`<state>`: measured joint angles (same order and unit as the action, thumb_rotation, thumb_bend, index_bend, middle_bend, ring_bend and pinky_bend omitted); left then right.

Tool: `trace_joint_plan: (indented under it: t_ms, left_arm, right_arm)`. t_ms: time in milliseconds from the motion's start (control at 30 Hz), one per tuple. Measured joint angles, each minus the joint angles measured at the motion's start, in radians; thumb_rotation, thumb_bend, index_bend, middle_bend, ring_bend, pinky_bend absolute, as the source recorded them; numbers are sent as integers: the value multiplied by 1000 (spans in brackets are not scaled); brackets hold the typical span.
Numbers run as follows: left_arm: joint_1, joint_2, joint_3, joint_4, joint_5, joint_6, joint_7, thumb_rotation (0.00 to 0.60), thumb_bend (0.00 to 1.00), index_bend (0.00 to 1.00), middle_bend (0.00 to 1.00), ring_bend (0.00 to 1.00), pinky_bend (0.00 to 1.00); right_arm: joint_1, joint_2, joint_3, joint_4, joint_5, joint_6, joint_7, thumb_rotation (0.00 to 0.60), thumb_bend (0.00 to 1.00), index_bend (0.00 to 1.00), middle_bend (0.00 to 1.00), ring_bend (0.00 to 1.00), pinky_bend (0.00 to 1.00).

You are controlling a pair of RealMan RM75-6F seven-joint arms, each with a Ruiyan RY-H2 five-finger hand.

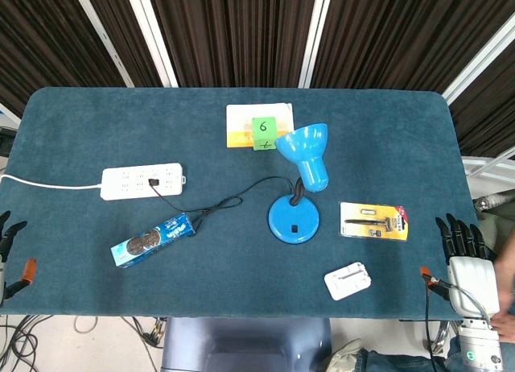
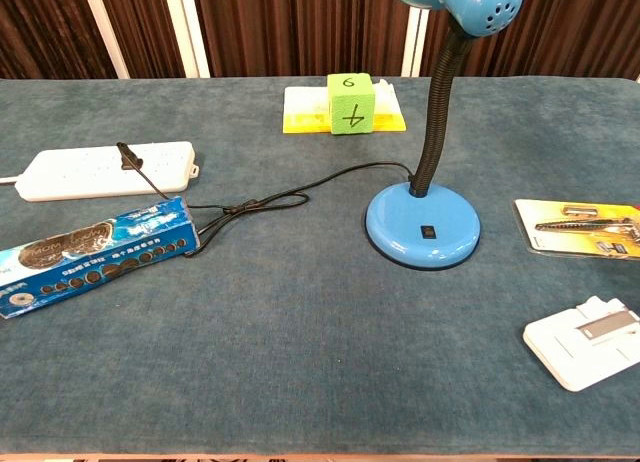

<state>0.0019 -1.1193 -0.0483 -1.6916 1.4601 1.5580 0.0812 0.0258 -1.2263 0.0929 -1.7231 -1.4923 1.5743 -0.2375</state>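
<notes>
A blue desk lamp stands mid-table, with a round base [image 1: 294,220] [image 2: 422,225] and its shade [image 1: 306,151] tipped toward the back. Its black cord [image 1: 233,200] runs left to a plug in the white power strip [image 1: 142,181] [image 2: 105,170]. My right hand [image 1: 465,255] hangs off the table's right front corner, fingers straight and apart, holding nothing. It is nearest the razor pack [image 1: 373,221] [image 2: 585,228]. Only dark fingers of my left hand [image 1: 8,237] show at the left edge, spread and empty, nearest the blue cookie box [image 1: 153,239] [image 2: 95,252]. Neither hand shows in the chest view.
A green cube [image 1: 264,133] [image 2: 350,105] marked 6 and 4 sits against a yellow-and-white box [image 1: 241,124] at the back centre. A small white packet [image 1: 348,280] [image 2: 585,342] lies front right. The blue table cloth [image 1: 80,122] ends at dark curtains behind.
</notes>
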Motion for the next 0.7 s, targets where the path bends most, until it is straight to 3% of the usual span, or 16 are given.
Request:
trace_joint_plan:
  t_ms: [700]
  left_arm:
    - [1, 2, 3, -2, 2, 0, -1, 600, 418, 159, 0, 0, 0]
  right_arm:
    - [-2, 2, -3, -8, -3, 1, 1, 600, 306, 0, 32, 44, 0]
